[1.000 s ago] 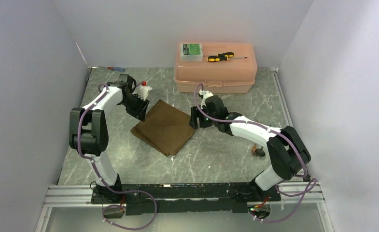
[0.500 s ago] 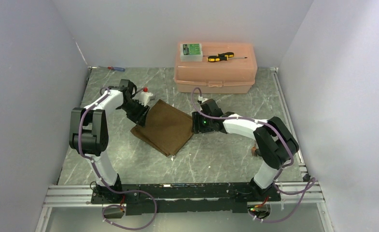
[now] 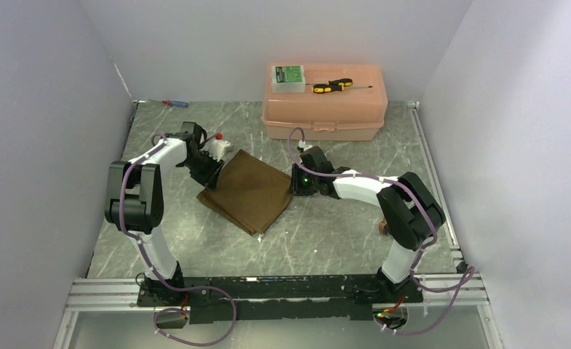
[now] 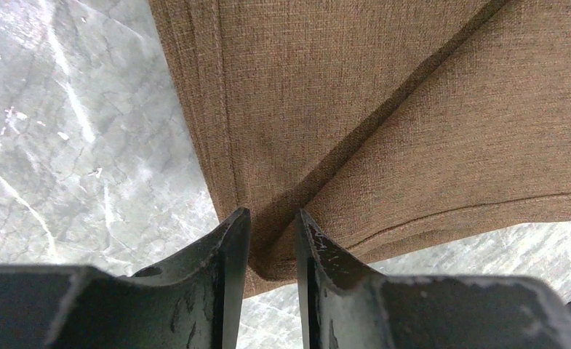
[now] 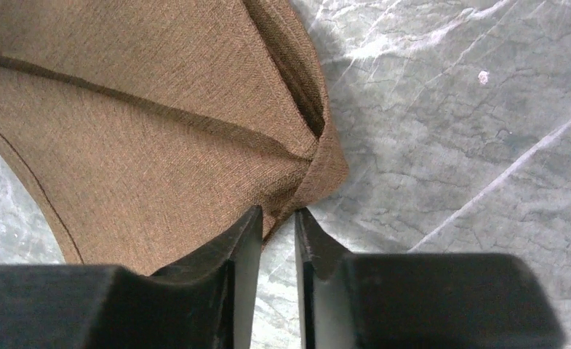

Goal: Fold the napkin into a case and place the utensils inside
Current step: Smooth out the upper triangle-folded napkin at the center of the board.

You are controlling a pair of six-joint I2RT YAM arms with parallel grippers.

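Left gripper [image 4: 273, 218] and right gripper [image 5: 276, 214] are each closing on an opposite corner of the dark-brown woven cloth napkin [image 3: 249, 190], which is laid folded near the middle of the grey marbled tabletop [image 3: 326, 233], presumably so the next fold can be made.

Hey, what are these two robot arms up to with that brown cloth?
They are working on a brown napkin that lies folded flat on the marble table. The left gripper is closing on the corner on its side and the right gripper is closing on the opposite corner, each with cloth between its fingers. The napkin is not yet a pouch. A pink box with a screwdriver on its lid sits at the back, away from both arms.
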